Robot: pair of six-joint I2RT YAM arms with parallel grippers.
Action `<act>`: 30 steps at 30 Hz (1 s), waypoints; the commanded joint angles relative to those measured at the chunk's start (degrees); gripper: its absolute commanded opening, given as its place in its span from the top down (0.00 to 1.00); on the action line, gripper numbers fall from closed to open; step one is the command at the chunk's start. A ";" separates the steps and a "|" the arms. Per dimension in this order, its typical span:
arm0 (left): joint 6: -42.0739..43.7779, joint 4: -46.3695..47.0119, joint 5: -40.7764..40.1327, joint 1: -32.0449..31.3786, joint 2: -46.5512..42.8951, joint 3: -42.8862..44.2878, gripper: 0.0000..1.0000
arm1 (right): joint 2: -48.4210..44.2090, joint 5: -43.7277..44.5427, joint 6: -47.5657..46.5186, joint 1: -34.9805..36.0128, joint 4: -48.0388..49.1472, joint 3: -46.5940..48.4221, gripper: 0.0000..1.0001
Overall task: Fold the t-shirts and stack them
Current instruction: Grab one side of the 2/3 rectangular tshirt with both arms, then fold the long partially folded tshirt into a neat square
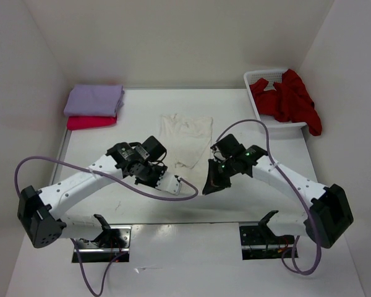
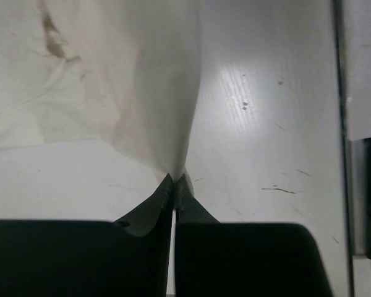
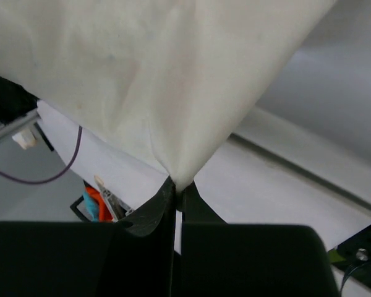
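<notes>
Cream shirt [image 1: 185,137] lay spread in the middle of the tabletop [image 1: 86,148], its near edge drawn up toward both arms. Left fingers [image 2: 154,204] were clenched tight on a peak of that cream cloth, and right fingers [image 3: 151,213] were pinched on another fold of it, cloth fanning away from each tip. Off in the far left corner, the lavender shirt [image 1: 94,99] sat folded on the pink shirt [image 1: 89,122]. Far right, the dark red shirt [image 1: 289,99] spilled over the white basket [image 1: 263,75].
</notes>
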 commanded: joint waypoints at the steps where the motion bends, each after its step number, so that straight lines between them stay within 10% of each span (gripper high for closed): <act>1: -4.16 -14.60 8.98 -0.32 -1.71 6.22 1.00 | -3.27 -1.79 5.98 4.42 -4.55 -0.05 1.00; 30: -12.95 24.49 3.20 21.48 27.12 29.96 1.00 | 32.84 -13.67 -17.91 -20.25 -13.16 34.14 1.00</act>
